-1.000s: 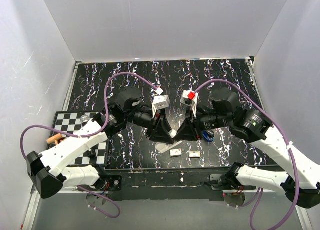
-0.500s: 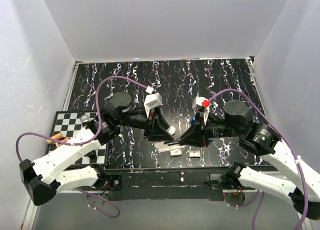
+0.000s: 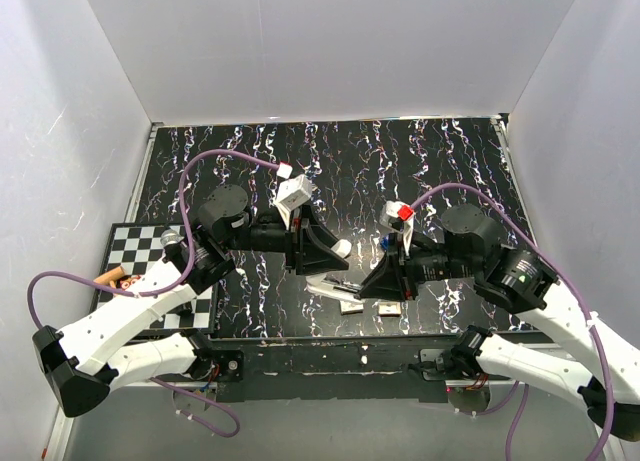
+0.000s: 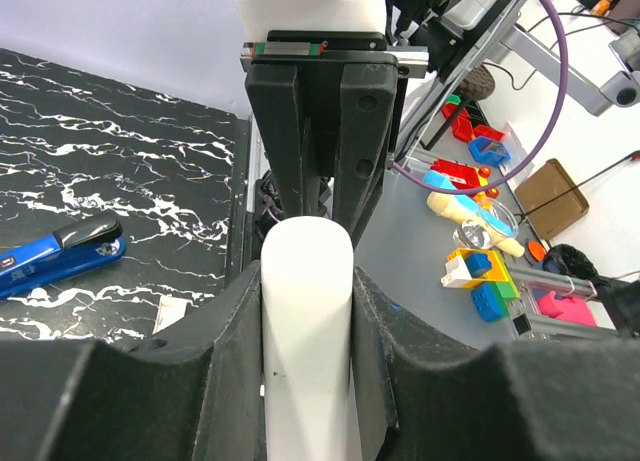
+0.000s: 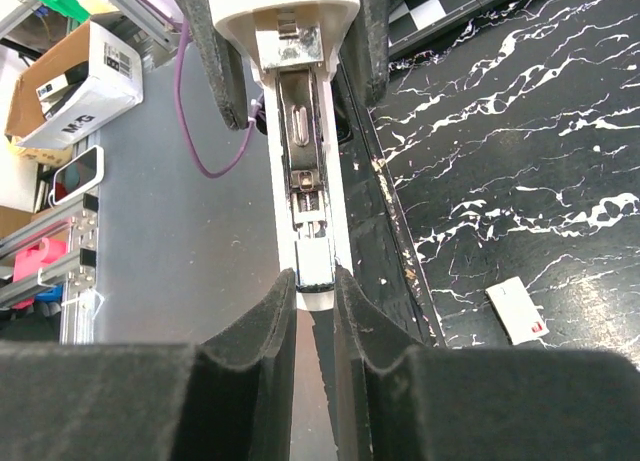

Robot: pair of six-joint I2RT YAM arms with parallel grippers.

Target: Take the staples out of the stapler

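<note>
Stapler (image 4: 305, 316), white, gripped at both ends by two robot tools above a black marbled counter (image 3: 450, 161).
The left tool (image 3: 335, 264) is clamped narrowly on its rounded white top. The right tool (image 5: 312, 291) pinches the thin end of its exposed metal staple channel. It hangs between them near the counter's front edge. A blue stapler (image 4: 60, 253) lies flat on the counter, apart.

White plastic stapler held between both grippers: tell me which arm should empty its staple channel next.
Right, probably. The right gripper pinches the white plastic stapler at the narrow end of its open metal channel, with its camera looking straight along it. The left gripper clamps the rounded body, a better anchor.
</note>
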